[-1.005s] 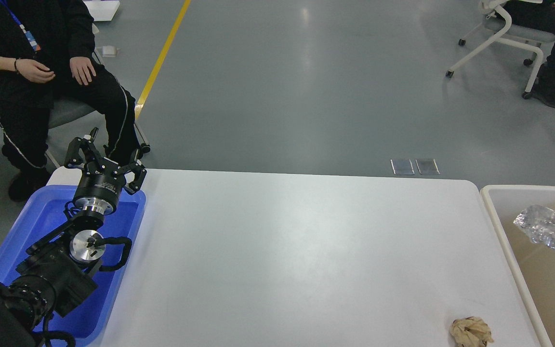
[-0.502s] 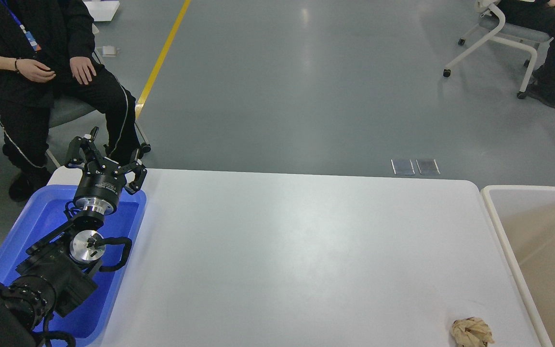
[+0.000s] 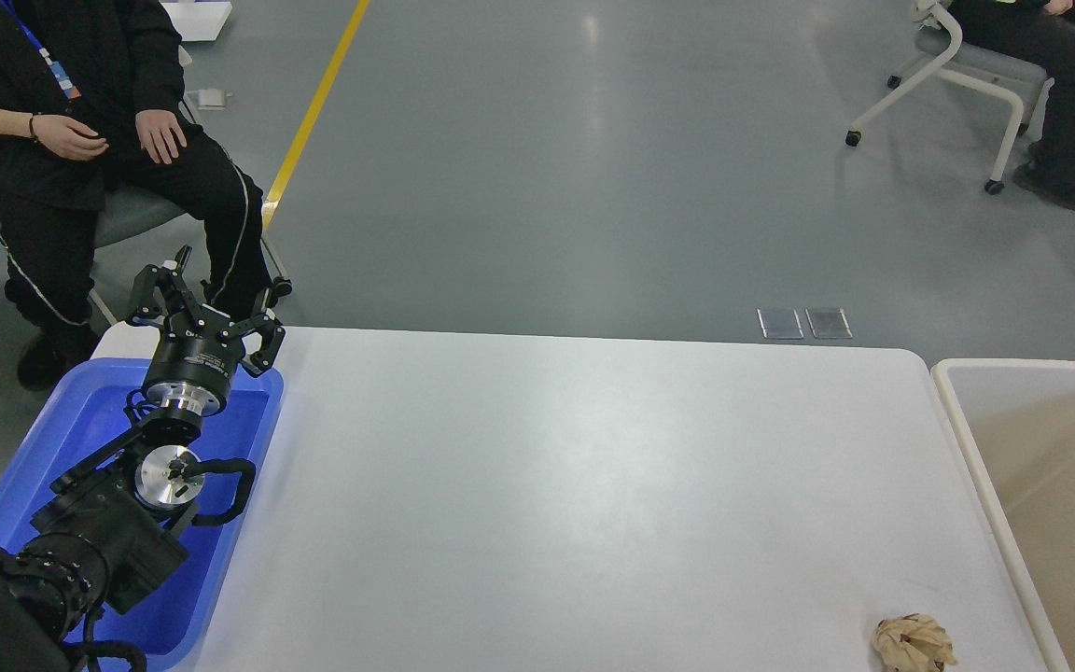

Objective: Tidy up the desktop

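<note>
The white desktop fills the middle of the head view. A crumpled beige paper ball lies on it near the front right corner. My left gripper is open and empty, held above the far end of the blue tray at the desktop's left side. My right arm and its gripper are out of view.
A beige-white bin stands at the desktop's right edge. A seated person in black is close behind the blue tray. Another seated person on a wheeled chair is at the far right.
A crumpled clear plastic piece seen in the bin one second ago is no longer in view. The chair at the far right has rolled a little left. My left arm has not moved.
</note>
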Motion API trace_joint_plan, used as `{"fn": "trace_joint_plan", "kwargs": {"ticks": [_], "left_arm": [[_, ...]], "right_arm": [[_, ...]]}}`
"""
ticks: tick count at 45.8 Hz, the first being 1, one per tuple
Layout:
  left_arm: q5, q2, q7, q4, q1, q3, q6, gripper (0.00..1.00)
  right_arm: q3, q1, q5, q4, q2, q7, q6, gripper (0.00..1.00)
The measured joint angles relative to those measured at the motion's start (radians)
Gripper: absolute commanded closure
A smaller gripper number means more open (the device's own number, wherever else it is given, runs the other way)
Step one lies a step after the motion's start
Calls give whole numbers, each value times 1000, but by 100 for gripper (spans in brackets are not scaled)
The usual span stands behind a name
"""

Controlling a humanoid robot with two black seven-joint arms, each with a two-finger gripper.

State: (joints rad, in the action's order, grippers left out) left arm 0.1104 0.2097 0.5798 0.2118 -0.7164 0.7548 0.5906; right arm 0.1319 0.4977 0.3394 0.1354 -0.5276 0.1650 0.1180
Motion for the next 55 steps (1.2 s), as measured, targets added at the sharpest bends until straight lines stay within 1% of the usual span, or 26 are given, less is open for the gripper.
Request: {"fn": "trace_joint_plan", "kwargs": {"ticks": [1,2,17,28,35,41,45,48,55], "left_arm": [[0,0,0,0,0,0,0,0],[0,0,0,0,0,0,0,0],[0,0,0,0,0,0,0,0],[0,0,0,0,0,0,0,0],[0,0,0,0,0,0,0,0],[0,0,0,0,0,0,0,0],[0,0,0,0,0,0,0,0],[0,0,0,0,0,0,0,0],[0,1,0,0,0,0,0,0]], "right_arm": [[0,0,0,-1,0,0,0,9],[-1,0,0,-2,1,0,0,0],[-3,11,-23,-54,27,1,7,0],[3,41,-120,-68,49,1,7,0],[-15,73,-158,-69,27,1,-19,0],[-82,115,-174,-56,0,5,-43,0],[-149,152,-180,-18,-25,11,-71,0],[-209,179,-184,37,-54,21,-87,0],[-372,231,-200,188,-102,64,-108,0]]}}
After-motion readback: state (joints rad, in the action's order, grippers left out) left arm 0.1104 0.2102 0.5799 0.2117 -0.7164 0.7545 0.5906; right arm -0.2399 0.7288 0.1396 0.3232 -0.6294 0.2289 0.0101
